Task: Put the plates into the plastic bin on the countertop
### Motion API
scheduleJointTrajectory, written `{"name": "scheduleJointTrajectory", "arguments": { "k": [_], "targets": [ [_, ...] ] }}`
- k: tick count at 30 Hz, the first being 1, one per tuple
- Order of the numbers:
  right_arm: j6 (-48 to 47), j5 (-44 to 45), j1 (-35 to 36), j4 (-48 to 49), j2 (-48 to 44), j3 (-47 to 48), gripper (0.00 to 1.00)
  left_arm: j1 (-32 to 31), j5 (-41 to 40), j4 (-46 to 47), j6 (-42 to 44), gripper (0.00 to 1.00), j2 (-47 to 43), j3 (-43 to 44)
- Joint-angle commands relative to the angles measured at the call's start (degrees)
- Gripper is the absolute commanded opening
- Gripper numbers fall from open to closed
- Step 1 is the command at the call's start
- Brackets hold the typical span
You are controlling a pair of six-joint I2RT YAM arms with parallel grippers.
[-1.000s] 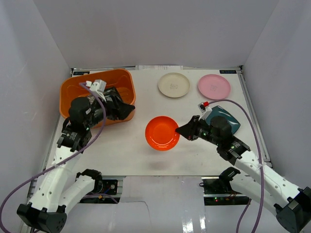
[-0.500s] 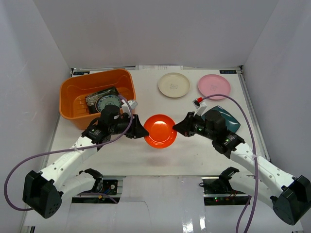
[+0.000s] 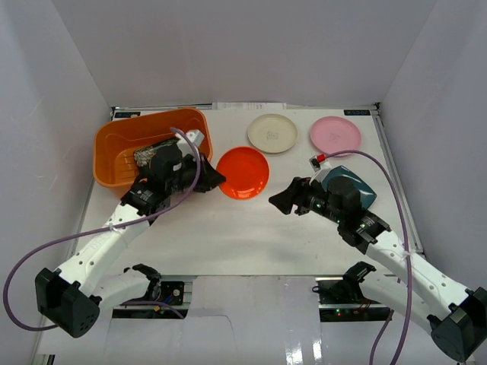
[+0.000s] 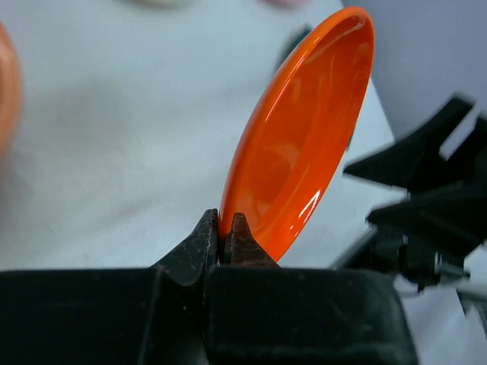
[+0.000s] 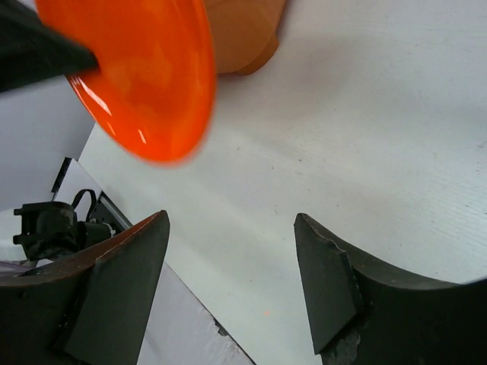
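From above, you're seeing the orange bin (image 3: 122,144) at the table's (image 3: 251,236) far left, a dark plate (image 3: 144,157) showing inside it. The red-orange plate (image 3: 243,172) is hanging just right of the bin. The cream plate (image 3: 272,133), pink plate (image 3: 335,135) and teal plate (image 3: 356,181) are lying farther right.

Left wrist: your left jaws are pinching the red-orange plate's (image 4: 304,137) rim, shut tight on it.

Right wrist: your right jaws are standing wide open, gripping nothing, with open table beneath.

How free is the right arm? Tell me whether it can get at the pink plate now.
Probably yes. The right gripper is open and empty, and the pink plate lies uncovered, nothing standing between them.
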Motion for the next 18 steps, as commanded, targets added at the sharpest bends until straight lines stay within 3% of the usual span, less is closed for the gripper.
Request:
{"name": "scheduleJointTrajectory", "arguments": {
  "k": [1, 4, 10, 14, 18],
  "targets": [
    [-1.6, 4.4, -0.3, -2.2, -3.7, -1.3, 0.73, 5.3, -10.3, 0.3, 1.2, 0.00, -0.6, 9.1],
    [-1.1, 5.0, -0.5, -3.1, -6.1, -4.1, 0.73, 19.3, -10.0, 1.5, -2.5, 0.00, 0.7, 10.0],
    [-0.6, 5.7, -0.5, -5.1, -10.0, -9.2, 0.73, 37.2, -10.1, 4.4, -5.9, 0.00, 4.0, 5.3],
    [-1.0, 7.7, -0.5, -6.7, -12.5, -12.4, 0.73, 41.2, -13.4, 4.5, -6.6, 0.00, 8.6, 4.2],
    [-0.6, 7.8, -0.5, -7.3, -13.0, -14.7, 0.73, 43.3, -11.1, 4.8, -6.0, 0.00, 14.0, 4.4]
  ]
}}
